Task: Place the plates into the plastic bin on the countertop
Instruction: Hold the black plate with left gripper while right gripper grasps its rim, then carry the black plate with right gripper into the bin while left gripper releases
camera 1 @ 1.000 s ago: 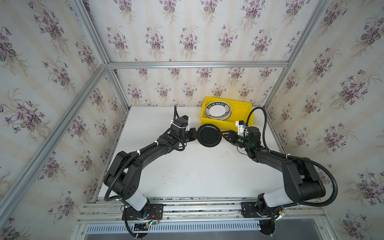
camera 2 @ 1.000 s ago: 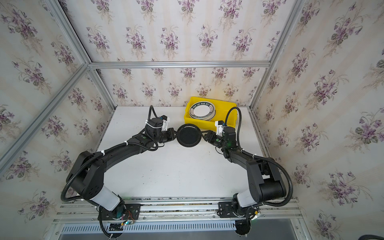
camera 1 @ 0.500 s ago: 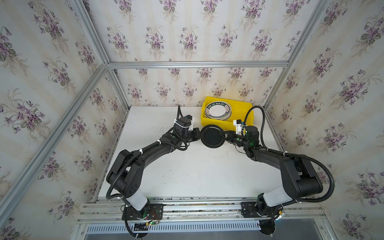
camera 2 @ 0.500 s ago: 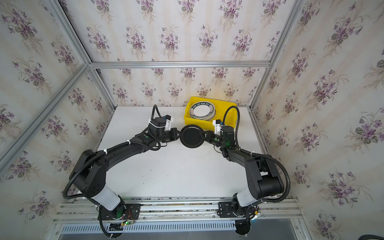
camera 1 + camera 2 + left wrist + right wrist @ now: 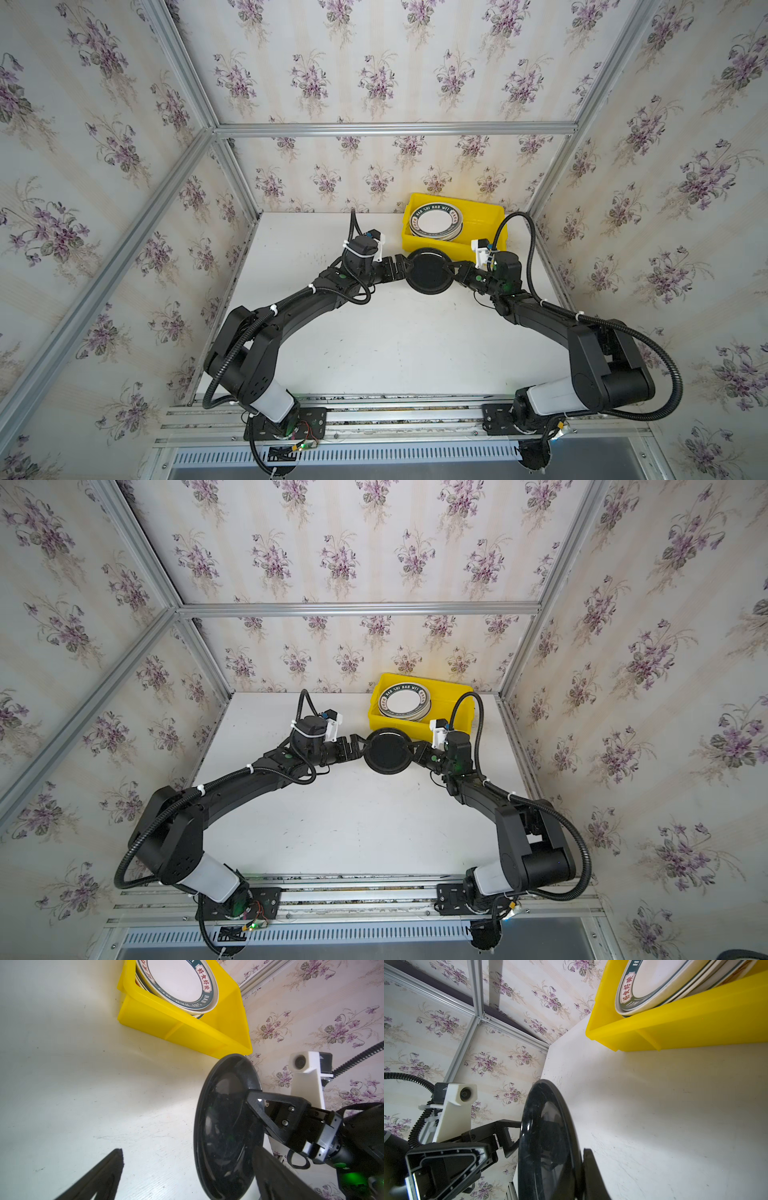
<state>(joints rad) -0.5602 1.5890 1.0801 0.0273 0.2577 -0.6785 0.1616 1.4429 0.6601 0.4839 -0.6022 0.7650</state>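
yellow plastic bin [image 5: 484, 226] at table [image 5: 395, 340] 1 o'clock, holds stack of white plates with dark lettered rims [image 5: 435, 222] in its 9 o'clock half. black plate [image 5: 430, 272] just at bin's 6 o'clock, right hand [image 5: 451, 268] clamped on its 3 o'clock rim. left hand [image 5: 401, 268] spread wide at its 9 o'clock rim.

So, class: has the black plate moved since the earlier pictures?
Yes. The black plate has shifted slightly right in both top views, along the front wall of the yellow bin.
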